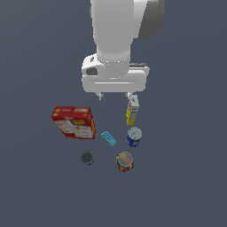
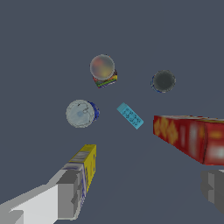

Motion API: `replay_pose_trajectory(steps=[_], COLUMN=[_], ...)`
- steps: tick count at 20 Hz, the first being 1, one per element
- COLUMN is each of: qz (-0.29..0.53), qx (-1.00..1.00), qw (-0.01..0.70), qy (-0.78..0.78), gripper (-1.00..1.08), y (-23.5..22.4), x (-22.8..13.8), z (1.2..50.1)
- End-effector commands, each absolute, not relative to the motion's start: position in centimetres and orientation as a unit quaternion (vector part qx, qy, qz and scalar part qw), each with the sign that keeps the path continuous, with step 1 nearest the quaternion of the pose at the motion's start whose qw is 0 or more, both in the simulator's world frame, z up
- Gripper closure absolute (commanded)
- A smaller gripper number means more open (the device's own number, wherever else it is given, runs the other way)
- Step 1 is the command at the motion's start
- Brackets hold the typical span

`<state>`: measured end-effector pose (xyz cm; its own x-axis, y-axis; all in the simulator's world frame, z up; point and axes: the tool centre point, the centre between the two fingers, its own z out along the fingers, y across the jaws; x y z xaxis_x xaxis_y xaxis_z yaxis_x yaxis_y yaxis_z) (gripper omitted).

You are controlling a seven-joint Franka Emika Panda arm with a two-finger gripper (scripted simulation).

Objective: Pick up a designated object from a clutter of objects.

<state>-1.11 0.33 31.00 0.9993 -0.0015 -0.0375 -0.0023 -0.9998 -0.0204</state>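
**Exterior view: claw open and empty, hanging above the clutter**

Exterior view: the white arm comes down from the top of frame, and the claw sits over the far side of the group. Only two short finger stubs show under the white hand body, set wide apart. Nothing between them, nothing touched.

Wrist view confirms it: the claw has one grey finger at one lower corner and the other at the opposite edge, with bare table between. Jaws spread wide. The yellow-white carton lies just beside the first finger and partly behind it; I can't tell whether they touch. The big red box sits near the other finger, apart from it.

The target, the multicoloured can, stands upright on the table at the near edge of the group, well apart from the claw. In the wrist view it is the multicoloured can with the pale round top facing the camera, the label just visible below the rim.

Neighbours in the exterior view:
- blue-white can is upright, near the target and beyond it, close to the yellow-white carton
- dark grey can is at the exterior view's left of the target, apart from it
- tiny cyan block lies flat between the big red box and the blue-white can, touching neither
- the big red box lies on the exterior view's left, tilted
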Motion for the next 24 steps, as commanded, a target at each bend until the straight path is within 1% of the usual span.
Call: replay_pose_trajectory(steps=[1, 4, 10, 17, 24], qz=[0.019, 0.02, 0.025, 0.024, 0.022], qx=[-1.0, -1.0, -1.0, -1.0, -1.0], qw=[0.01, 0.008, 0.0, 0.0, -0.002], qy=[0.001, 0.003, 0.012, 0.007, -0.013], gripper=[-0.92, -0.92, -0.92, -0.92, -0.92], y=[0.3, -0.3, -2.9, -2.7, -2.0], x=[-1.1, -1.2, -1.6, -1.0, 1.2], z=[31.0, 30.9, 30.5, 30.2, 28.6])
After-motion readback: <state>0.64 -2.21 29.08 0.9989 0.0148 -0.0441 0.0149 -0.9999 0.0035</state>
